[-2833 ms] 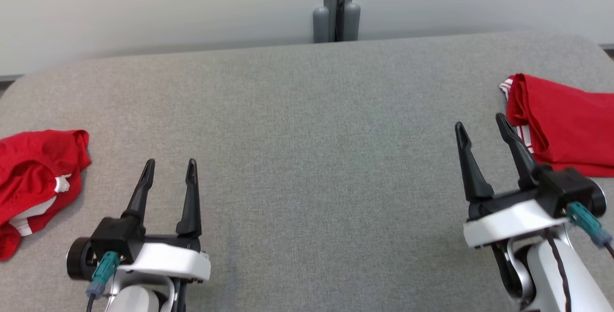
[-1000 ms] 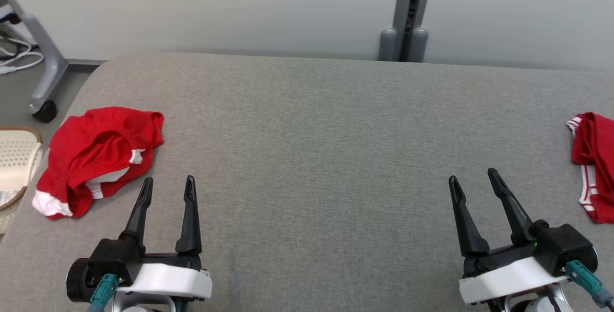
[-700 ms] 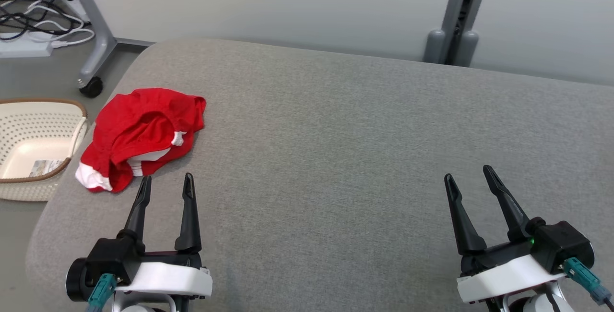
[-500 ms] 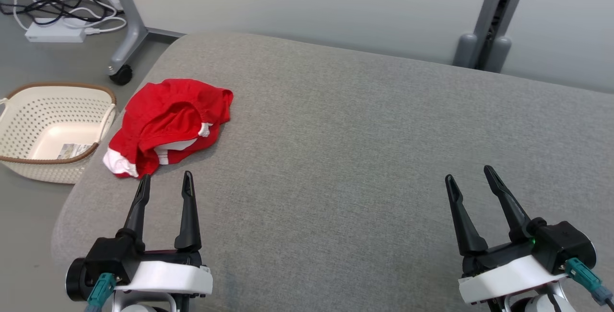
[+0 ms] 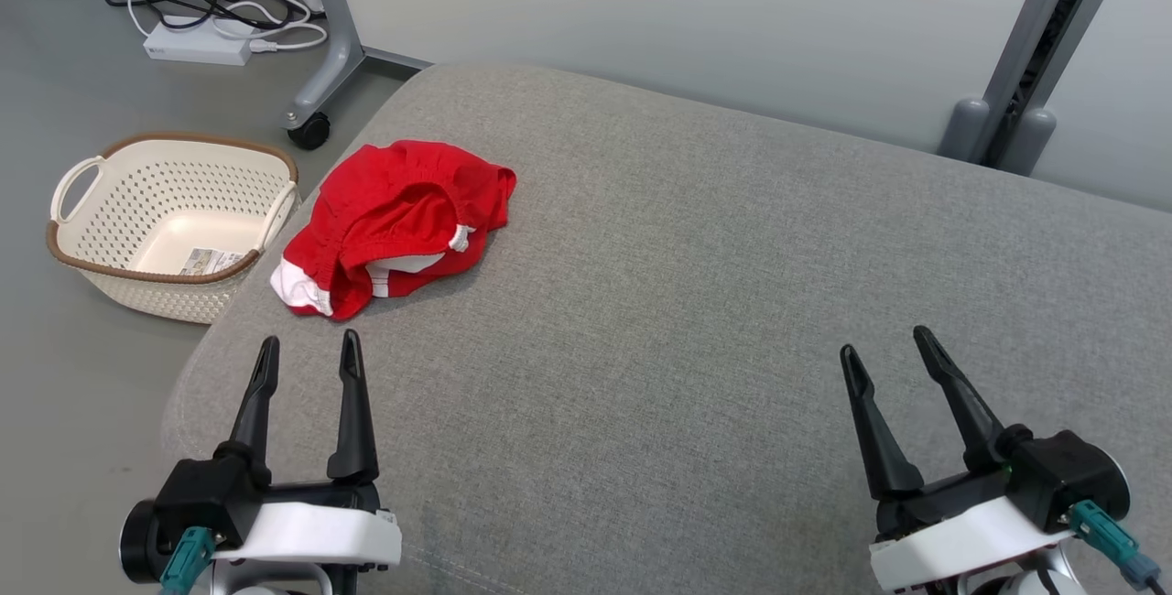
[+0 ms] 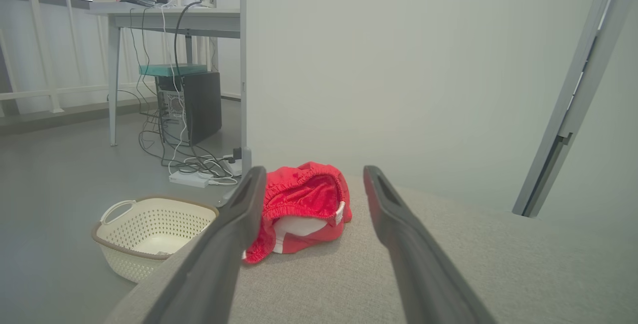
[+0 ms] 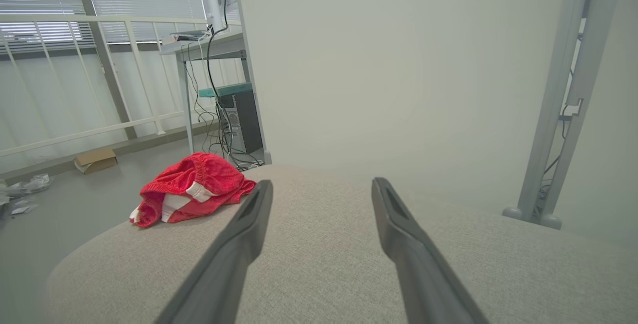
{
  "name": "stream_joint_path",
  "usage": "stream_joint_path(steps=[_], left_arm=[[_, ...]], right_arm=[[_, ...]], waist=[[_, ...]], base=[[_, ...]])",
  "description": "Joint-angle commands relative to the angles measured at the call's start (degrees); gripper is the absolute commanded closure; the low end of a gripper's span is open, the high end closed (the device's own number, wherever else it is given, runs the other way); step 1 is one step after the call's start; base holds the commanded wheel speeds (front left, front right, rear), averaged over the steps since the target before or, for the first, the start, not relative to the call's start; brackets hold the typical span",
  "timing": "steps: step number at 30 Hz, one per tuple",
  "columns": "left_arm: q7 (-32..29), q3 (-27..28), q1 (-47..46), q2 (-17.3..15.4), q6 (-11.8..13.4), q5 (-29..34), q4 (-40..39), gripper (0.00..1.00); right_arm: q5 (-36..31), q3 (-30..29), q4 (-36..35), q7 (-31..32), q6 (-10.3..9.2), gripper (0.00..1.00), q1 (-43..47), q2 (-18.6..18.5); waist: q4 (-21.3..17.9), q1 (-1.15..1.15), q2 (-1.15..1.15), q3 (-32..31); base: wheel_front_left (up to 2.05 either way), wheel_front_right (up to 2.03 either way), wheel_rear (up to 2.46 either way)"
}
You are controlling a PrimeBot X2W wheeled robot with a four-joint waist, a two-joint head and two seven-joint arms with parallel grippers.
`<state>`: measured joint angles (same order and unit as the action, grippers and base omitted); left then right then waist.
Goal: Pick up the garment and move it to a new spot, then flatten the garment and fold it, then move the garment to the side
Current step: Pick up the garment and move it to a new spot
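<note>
Nearest to you, both arms hovered low over the near edge of the grey fabric-covered table [image 5: 696,320], forearms level and fingers pointing away toward the far wall. The left end effector [image 5: 308,336] had its two dark fingers spread wide with nothing between them. The right end effector [image 5: 884,340] was just as wide and just as empty, canted slightly to the left.

The relation that mattered for your next move was this: the crumpled red garment with white trim [image 5: 394,220] lay beyond the left end effector, almost dead ahead of it and apart from its fingertips, with bare table between. In the left wrist view the garment [image 6: 304,199] sat framed between the fingers of the left end effector [image 6: 315,169], partly hidden behind the left one. From the right end effector [image 7: 321,182] the garment [image 7: 194,184] lay well off to the left, so the left arm was clearly the nearer one for the pick. The heap's long axis ran from near-left to far-right, with its white-trimmed end closest to you and close to the table's left edge. I judged a short forward reach would meet that near end first.

Further left, on the floor beside the table, stood a cream perforated plastic basket with a brown rim [image 5: 156,297]. Beyond it lay a white power strip [image 5: 197,44] among tangled cables.
</note>
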<state>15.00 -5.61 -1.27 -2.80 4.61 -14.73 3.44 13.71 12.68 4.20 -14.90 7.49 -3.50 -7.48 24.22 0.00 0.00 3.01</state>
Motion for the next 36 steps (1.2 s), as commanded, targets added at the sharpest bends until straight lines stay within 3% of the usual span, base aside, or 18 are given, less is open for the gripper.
stream_joint_path(steps=[1, 12, 21, 28, 32, 36], left_arm=[[0.19, 0.24, 0.66, -0.23, 0.24, -0.31, -0.19, 0.00], [0.19, 0.80, -2.09, -0.22, 0.75, -1.92, -0.42, 0.00], [0.11, 3.38, -13.49, -0.21, 1.08, -3.93, 2.75, 0.00], [0.08, 4.65, -26.17, -0.19, 0.75, -6.66, 11.03, 0.00], [0.09, 5.85, -31.39, -0.23, 1.94, -7.18, 15.85, 0.00], [-0.79, 5.55, -37.12, -0.22, 3.72, -8.36, 25.72, 0.00]], right_arm=[[0.22, 0.06, -0.14, -0.30, 0.03, 0.00, 0.50, -0.40], [0.42, 0.49, -0.73, -0.30, 0.03, 0.00, -1.35, -1.97], [-0.29, 1.31, -1.37, -0.30, 0.03, 0.00, -5.81, -5.80], [-0.34, 1.94, -1.93, -0.30, 0.03, 0.00, -10.03, -9.73], [-0.09, 2.32, -2.09, -0.30, 0.03, 0.00, -11.51, -10.77], [0.54, 2.55, -2.06, -0.30, 0.03, 0.00, -12.71, -11.52]], waist=[[0.00, 0.00, 0.00, -0.08], [-1.42, 0.00, 0.00, 3.12], [-2.60, 0.00, 0.00, 10.98], [-3.69, 0.00, 0.00, 18.26], [-4.36, 0.00, 0.00, 20.06], [-5.20, 0.00, 0.00, 21.40]], base=[[0.00, 0.00, 0.00], [0.00, 0.00, 0.00], [0.00, 0.00, 0.00], [0.00, 0.00, 0.00], [0.00, 0.00, 0.00], [0.00, 0.00, 0.00]])
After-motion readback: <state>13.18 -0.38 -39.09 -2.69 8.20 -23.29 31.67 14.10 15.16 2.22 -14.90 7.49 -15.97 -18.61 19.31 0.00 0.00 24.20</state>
